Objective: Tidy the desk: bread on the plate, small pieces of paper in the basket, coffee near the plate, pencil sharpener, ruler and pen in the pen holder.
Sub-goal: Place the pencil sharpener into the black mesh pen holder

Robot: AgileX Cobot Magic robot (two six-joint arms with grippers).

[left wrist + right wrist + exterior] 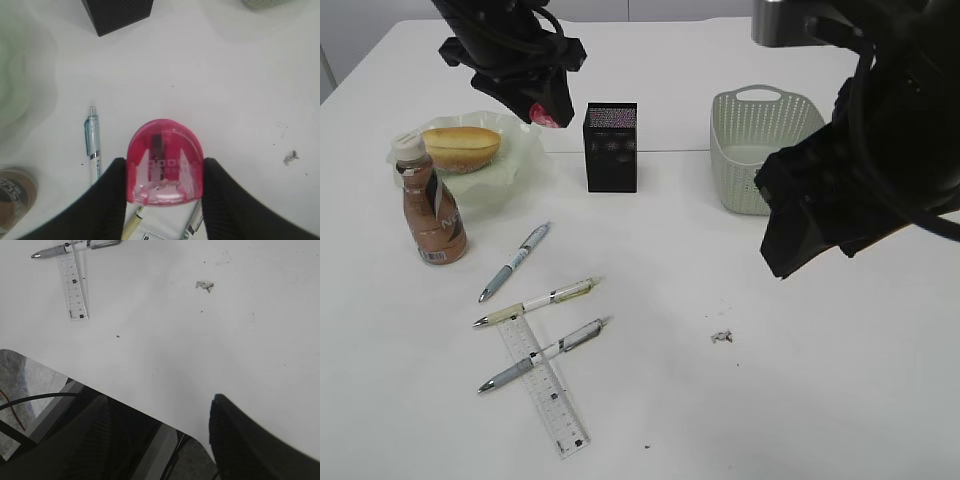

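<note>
While the bread (462,147) sits on the plate (525,165) beside the coffee (431,210), the left end effector (165,175) grips the sharpener (165,162) near the holder (611,146). Pens (515,261), ruler (545,385) and paper scrap (722,337) remain on the counter (800,400); the right end effector (810,225) hangs open, empty.

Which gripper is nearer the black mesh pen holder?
Left. The left gripper, holding the pink pencil sharpener, hangs just beside the black mesh pen holder; the right gripper sits far off, by the basket.
</note>
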